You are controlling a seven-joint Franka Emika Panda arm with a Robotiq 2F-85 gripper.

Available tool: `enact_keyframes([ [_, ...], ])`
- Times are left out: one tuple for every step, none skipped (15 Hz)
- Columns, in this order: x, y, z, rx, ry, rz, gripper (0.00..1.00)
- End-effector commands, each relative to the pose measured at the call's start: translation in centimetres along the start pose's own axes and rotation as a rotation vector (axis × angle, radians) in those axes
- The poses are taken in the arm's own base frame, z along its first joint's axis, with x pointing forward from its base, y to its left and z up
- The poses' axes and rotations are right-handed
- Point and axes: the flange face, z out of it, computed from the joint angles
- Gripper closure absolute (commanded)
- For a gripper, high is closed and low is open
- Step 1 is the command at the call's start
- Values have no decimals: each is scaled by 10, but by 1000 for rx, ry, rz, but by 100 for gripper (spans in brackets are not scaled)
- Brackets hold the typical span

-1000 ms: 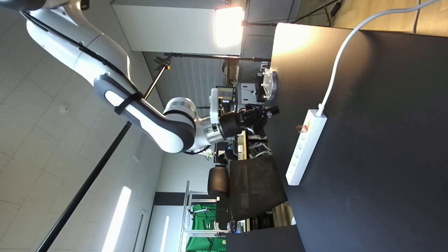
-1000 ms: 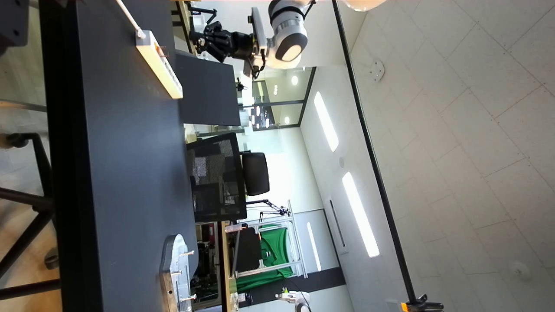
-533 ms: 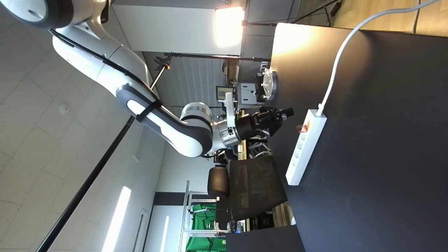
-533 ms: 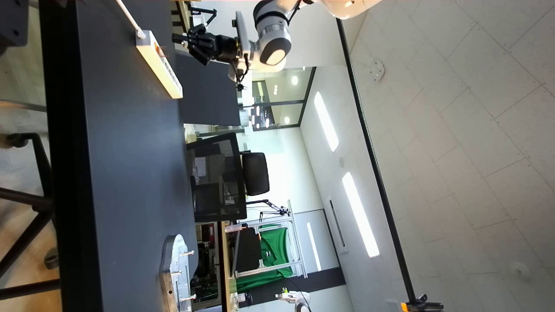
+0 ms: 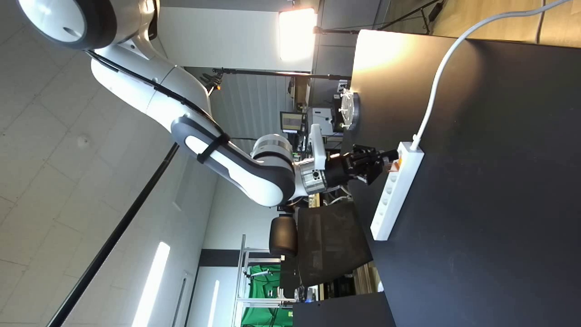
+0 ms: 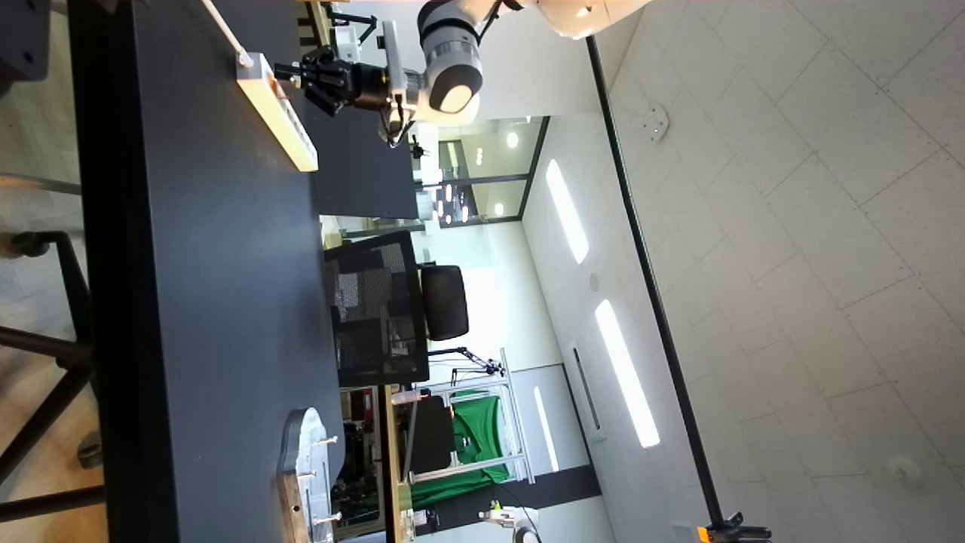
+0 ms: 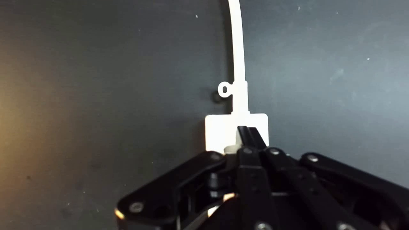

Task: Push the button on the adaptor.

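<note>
The adaptor (image 5: 396, 193) is a long white power strip on the dark table, with a row of sockets. It also shows in an exterior view (image 6: 280, 121), and its cable end shows in the wrist view (image 7: 220, 129). Near the cable end is an orange button with a reddish clear flap (image 5: 394, 168); the gripper partly covers this spot. My gripper (image 5: 393, 156) is shut and holds nothing, its fingertips together. It points down at the cable end, at or just above the button; contact cannot be told. In the wrist view the gripper (image 7: 248, 128) hides the button.
A white cable (image 5: 433, 91) runs from the adaptor's end across the dark table (image 5: 490, 204). A board with small upright pegs (image 6: 309, 475) stands on the table, apart from the adaptor. A mesh chair (image 6: 377, 309) is beyond the table edge.
My gripper has come down from above and beyond the adaptor to its button end, staying shut over the last half second. The adaptor, flap and cable have not moved.
</note>
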Motion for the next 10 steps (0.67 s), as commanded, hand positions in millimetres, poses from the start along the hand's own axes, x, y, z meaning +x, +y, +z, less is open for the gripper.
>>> enact_keyframes([
  [7,-4,-5,16,67,9,100],
  [8,-5,-6,13,87,8,100],
  [8,-6,-7,8,102,6,100],
  [9,-7,-8,5,113,2,100],
  [9,-7,-8,5,118,1,100],
  [8,-8,-8,10,107,0,100],
  [8,-8,-7,13,98,-1,100],
  [7,-8,-7,14,89,-2,100],
  [7,-8,-7,10,80,0,100],
  [5,-8,-7,7,70,3,100],
])
